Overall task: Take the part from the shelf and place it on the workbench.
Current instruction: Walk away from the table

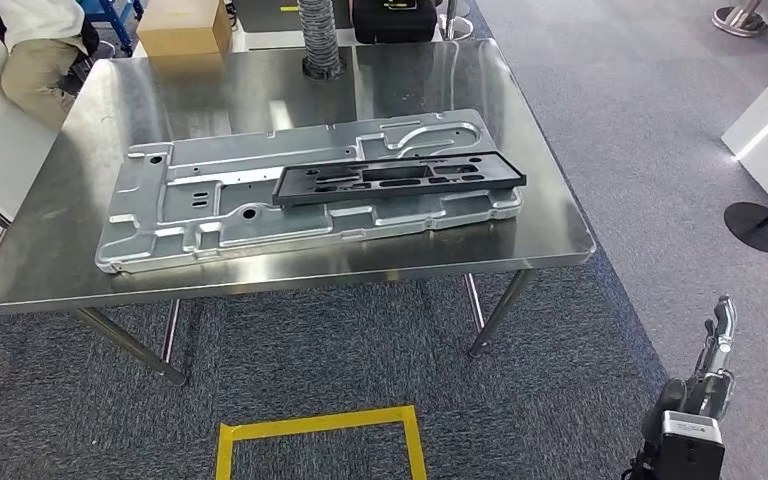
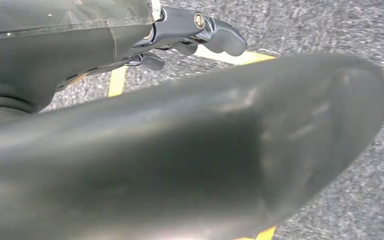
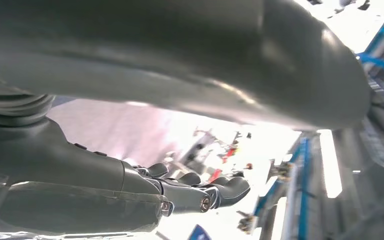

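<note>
The black frame-shaped part (image 1: 400, 181) lies flat on a large stamped silver metal panel (image 1: 210, 215), which rests on the steel tabletop (image 1: 80, 270). The part sits toward the panel's right half, nearer the tabletop's right edge than its left, with its long axis running left to right, roughly parallel to the tabletop's near edge. Judged from how it lies, the placing looks already done.

The right hand (image 1: 715, 350) is raised beside the robot, well apart from the tabletop and off its near right corner. The part lies ahead of it and to its left. In the head view the fingers point upward, loosely straight, with nothing between them. The right wrist view shows the fingers (image 3: 225, 191) extended and slightly curled, apart from the thumb and holding nothing.

The left wrist view shows what the head view does not: the left hand (image 2: 180, 40) over grey carpet and yellow floor tape (image 2: 116, 80), its fingers partly curled with nothing in them. Whether that counts as closed I cannot tell, since the thick thumb blocks much of the picture.

A person in light trousers (image 1: 35, 75) sits beyond the tabletop's far left corner, beside a cardboard box (image 1: 185, 28).
</note>
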